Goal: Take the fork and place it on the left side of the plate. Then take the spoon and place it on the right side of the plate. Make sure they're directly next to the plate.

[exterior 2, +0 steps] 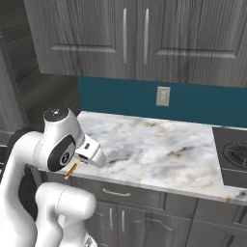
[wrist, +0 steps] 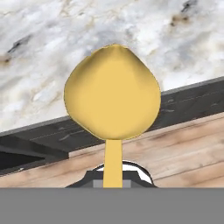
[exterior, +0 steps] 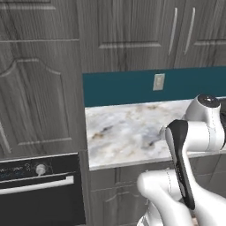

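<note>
The spoon [wrist: 112,98] sits in the end effector [wrist: 114,175], handle pinched between closed jaws, bowl pointing toward 12 o'clock in the hand view. Its long axis runs straight out from the hand. It hangs above the tabletop [exterior 2: 159,149] edge, at the near left corner.

both base cameras look forward and down from behind the white arm [exterior: 194,132], sharing the marbled grey-white stone counter [exterior: 128,128] and teal backsplash [exterior 2: 120,94]. the hand camera sits close above the counter's front edge [wrist: 183,94].
</note>
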